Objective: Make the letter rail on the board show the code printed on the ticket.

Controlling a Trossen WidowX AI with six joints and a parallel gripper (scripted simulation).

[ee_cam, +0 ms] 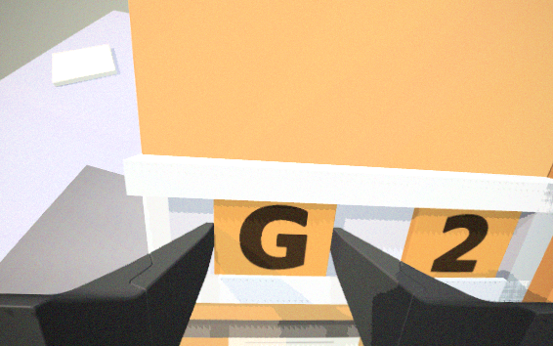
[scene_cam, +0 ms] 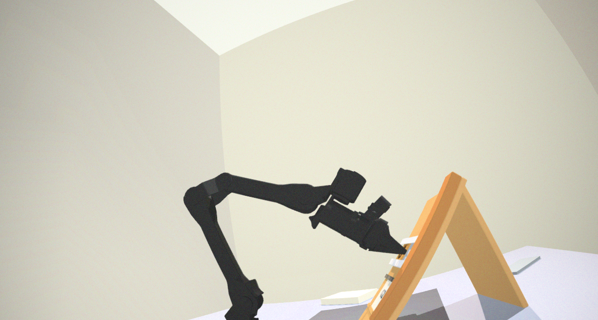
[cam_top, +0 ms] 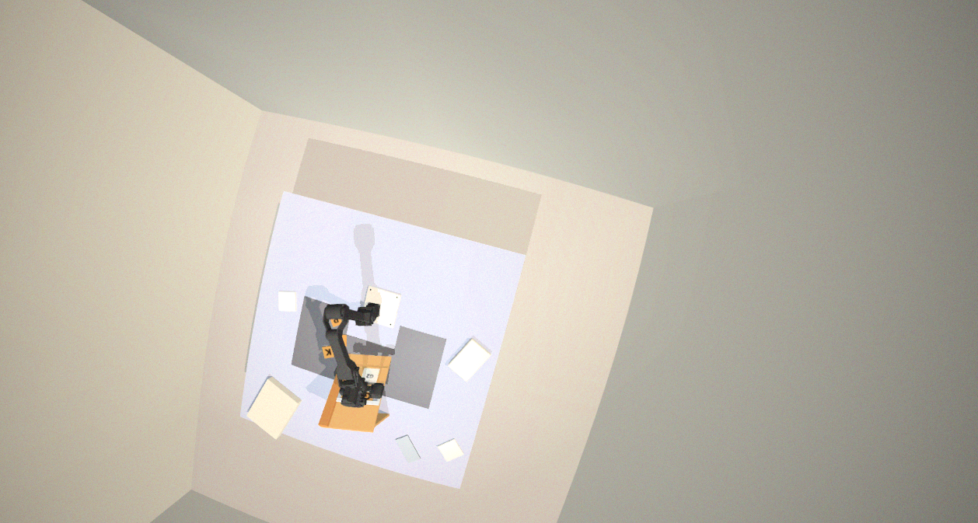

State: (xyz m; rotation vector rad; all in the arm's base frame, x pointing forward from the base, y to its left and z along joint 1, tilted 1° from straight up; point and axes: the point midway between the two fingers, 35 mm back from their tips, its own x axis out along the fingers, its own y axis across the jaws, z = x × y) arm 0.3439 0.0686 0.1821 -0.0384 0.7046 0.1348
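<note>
My gripper (scene_cam: 405, 252) (ee_cam: 274, 234) is shut on the orange G tile (ee_cam: 273, 250), one finger at each side. The G tile stands upright between the lips of the white rail (scene_cam: 409, 239) (ee_cam: 341, 184), a little in from its left end. The orange 2 tile (ee_cam: 459, 244) is in the rail near the right end, with a gap between it and the G. The rail is on the sloping orange board (cam_top: 352, 420) (scene_cam: 430, 234) (ee_cam: 351, 83). The ticket (cam_top: 370, 374) (scene_cam: 381, 295) is below the rail; its full code is unreadable. A K tile (cam_top: 327, 351) lies left of the arm.
An orange patch (cam_top: 335, 321) with a dark mark shows by the arm's elbow. A cream block (cam_top: 274, 408) lies left of the board. A white block (cam_top: 469, 360), a grey plate (cam_top: 407, 448) and a small pale block (cam_top: 450, 449) lie to its right. Grey mats (cam_top: 418, 369) flank the board.
</note>
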